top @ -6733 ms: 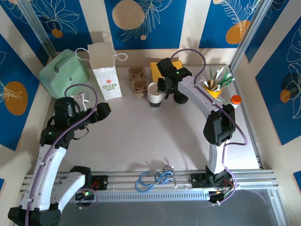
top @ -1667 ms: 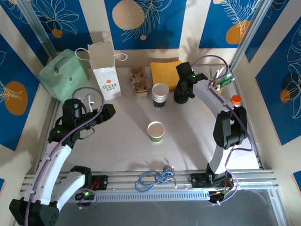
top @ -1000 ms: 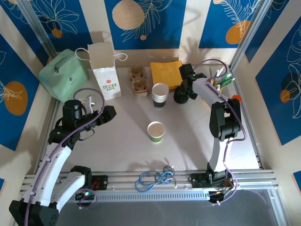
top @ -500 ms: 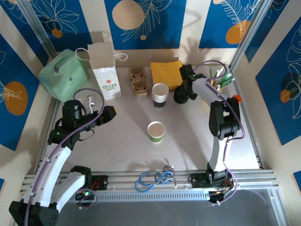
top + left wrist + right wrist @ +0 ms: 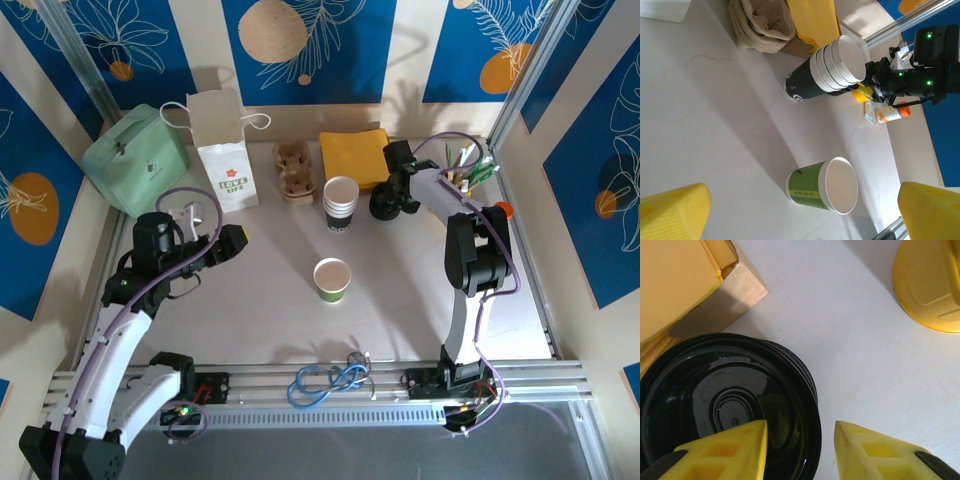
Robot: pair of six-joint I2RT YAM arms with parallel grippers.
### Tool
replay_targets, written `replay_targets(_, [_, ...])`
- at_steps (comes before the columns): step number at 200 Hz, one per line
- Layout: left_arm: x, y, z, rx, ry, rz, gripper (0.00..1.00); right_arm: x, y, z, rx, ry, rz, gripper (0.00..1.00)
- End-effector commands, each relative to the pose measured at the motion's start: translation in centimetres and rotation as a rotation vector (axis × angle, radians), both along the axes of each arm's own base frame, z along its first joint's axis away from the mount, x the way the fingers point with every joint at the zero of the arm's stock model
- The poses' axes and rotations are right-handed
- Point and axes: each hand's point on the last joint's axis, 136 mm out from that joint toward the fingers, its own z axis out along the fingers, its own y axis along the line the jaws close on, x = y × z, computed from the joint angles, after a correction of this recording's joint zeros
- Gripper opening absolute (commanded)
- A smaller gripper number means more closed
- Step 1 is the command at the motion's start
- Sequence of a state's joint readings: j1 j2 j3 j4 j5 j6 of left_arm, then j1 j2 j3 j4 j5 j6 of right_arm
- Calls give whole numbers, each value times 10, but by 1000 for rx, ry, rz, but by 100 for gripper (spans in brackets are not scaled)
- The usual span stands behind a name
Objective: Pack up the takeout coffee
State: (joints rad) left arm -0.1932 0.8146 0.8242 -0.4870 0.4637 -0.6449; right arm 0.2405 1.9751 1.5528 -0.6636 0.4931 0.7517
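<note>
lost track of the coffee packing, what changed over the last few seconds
The right gripper left the cup stack. A green cup now stands alone mid-table. The gripper then swung right to the black lids, fingers straddling the top rim, not yet gripping. The left gripper shifted slightly early on and is open. Paper bag, carrier and napkins unmoved.

The pale surface [image 5: 270, 310] holds a green cup [image 5: 331, 279], a cup stack [image 5: 341, 204], black lids [image 5: 381, 209], a white bag [image 5: 225, 155] and yellow napkins [image 5: 352, 155].
</note>
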Motion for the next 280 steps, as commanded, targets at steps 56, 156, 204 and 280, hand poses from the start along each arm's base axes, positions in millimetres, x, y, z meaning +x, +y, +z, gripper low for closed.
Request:
replay_targets(56, [-5,-2,6,27,-24,-29,97,1,-1,-15,17,9,-10,29])
replay_targets(156, [-7,-2,8,22,-27,-37,97,3,-2,-8,32,-14,-8,17])
replay_targets(204, [-8,-2,9,21,-28,-38,98,0,1,11,44,-47,16,11])
replay_targets(280, [-10,-2,17,25,-42,-43,98,-16,-5,54,30,-92,57,9])
